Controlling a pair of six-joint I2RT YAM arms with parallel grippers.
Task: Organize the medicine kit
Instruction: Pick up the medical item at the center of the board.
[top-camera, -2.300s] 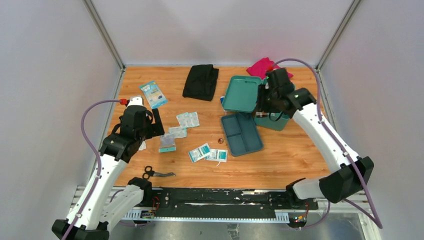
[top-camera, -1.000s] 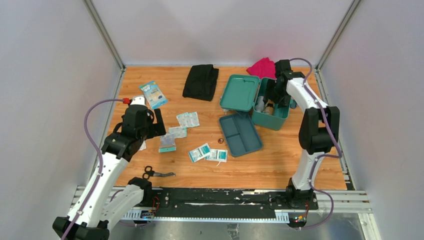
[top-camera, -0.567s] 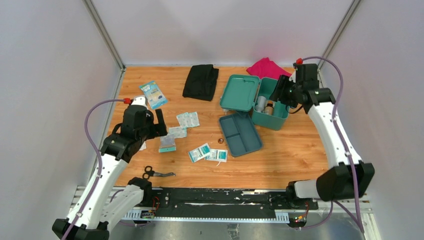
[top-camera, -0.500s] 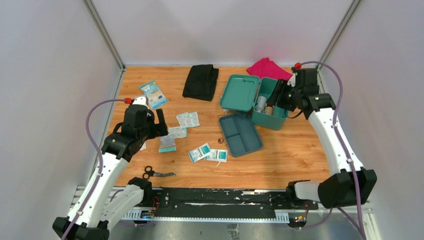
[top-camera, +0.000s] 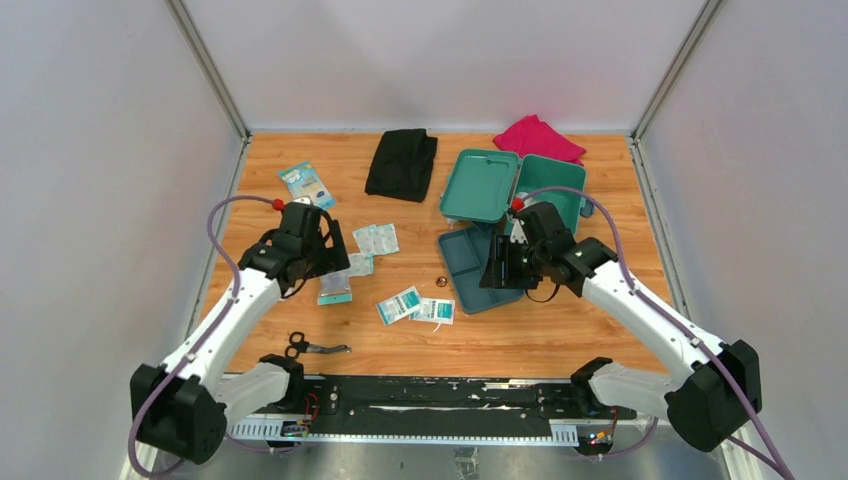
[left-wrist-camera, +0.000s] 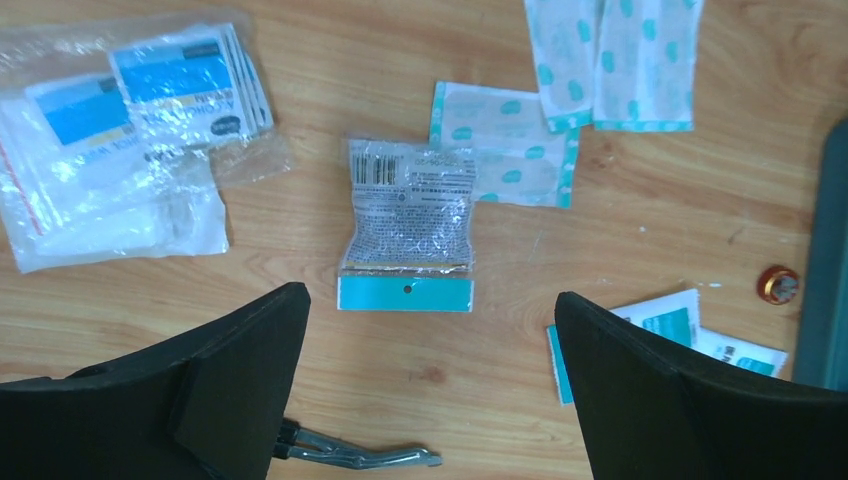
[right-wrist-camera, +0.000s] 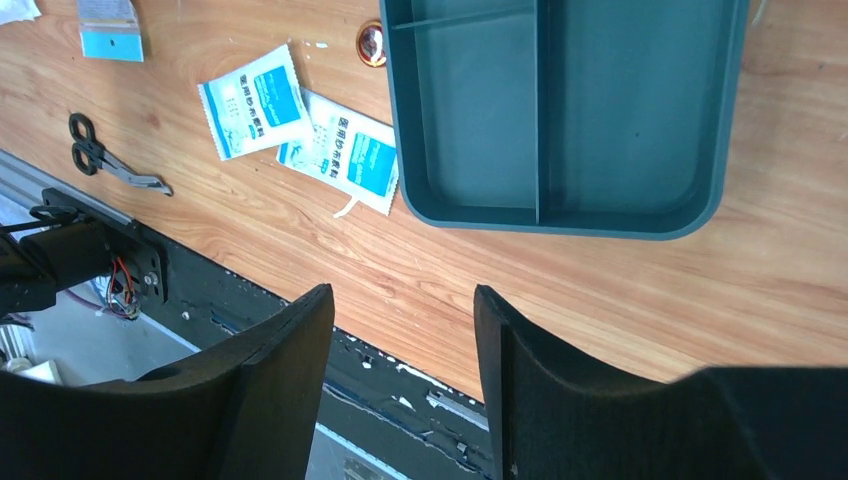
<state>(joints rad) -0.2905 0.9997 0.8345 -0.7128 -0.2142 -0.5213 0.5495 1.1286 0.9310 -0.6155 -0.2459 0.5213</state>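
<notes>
The medicine kit (top-camera: 553, 178) stands open at the back right, its teal lid (top-camera: 482, 186) laid out flat to the left. Its grey-blue three-compartment tray (top-camera: 463, 262) lies empty on the table in front of it (right-wrist-camera: 560, 110). My right gripper (top-camera: 497, 266) hovers over the tray's near edge, open, with nothing between its fingers (right-wrist-camera: 400, 390). My left gripper (top-camera: 338, 255) hangs wide open over a clear packet with a teal header (left-wrist-camera: 408, 235), not touching it (left-wrist-camera: 428, 345).
Plaster packets (left-wrist-camera: 505, 145), a zip bag of sachets (left-wrist-camera: 120, 130), two wipe sachets (right-wrist-camera: 300, 125), a small red cap (right-wrist-camera: 372, 42) and scissors (top-camera: 315, 346) lie on the wood. A black cloth (top-camera: 402, 163) and a pink cloth (top-camera: 538, 137) sit at the back.
My right arm has left the open box at the back and swung forward and left over the tray, jaws slightly wider. My left arm has come down over the packets.
</notes>
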